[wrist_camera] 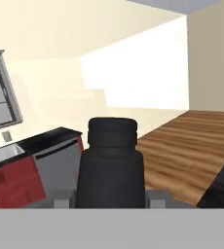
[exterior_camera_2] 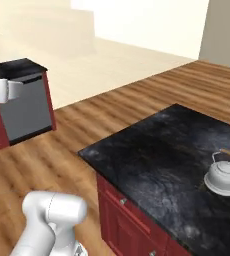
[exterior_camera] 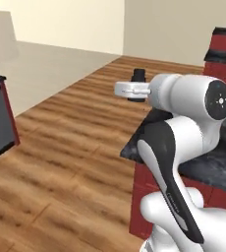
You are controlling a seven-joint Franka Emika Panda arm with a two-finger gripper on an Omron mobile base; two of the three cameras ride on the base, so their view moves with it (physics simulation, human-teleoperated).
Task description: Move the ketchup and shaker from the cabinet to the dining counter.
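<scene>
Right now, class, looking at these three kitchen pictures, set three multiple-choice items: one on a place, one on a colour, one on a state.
1. Where does the silver kettle stand?
A on the dining counter
B on the wooden floor
C in a sink

2. What colour is the shaker?
A red
B dark grey-black
C yellow

3. How is the shaker?
A lying on the floor
B standing on the counter
C held in the gripper, off the counter

Key: 1 A, it sits on the black stone top; 2 B, the hand view shows it dark; 3 C, it sits between the fingers above the floor.

kettle [exterior_camera_2: 224, 176] on dining counter [exterior_camera_2: 152, 155]
</scene>
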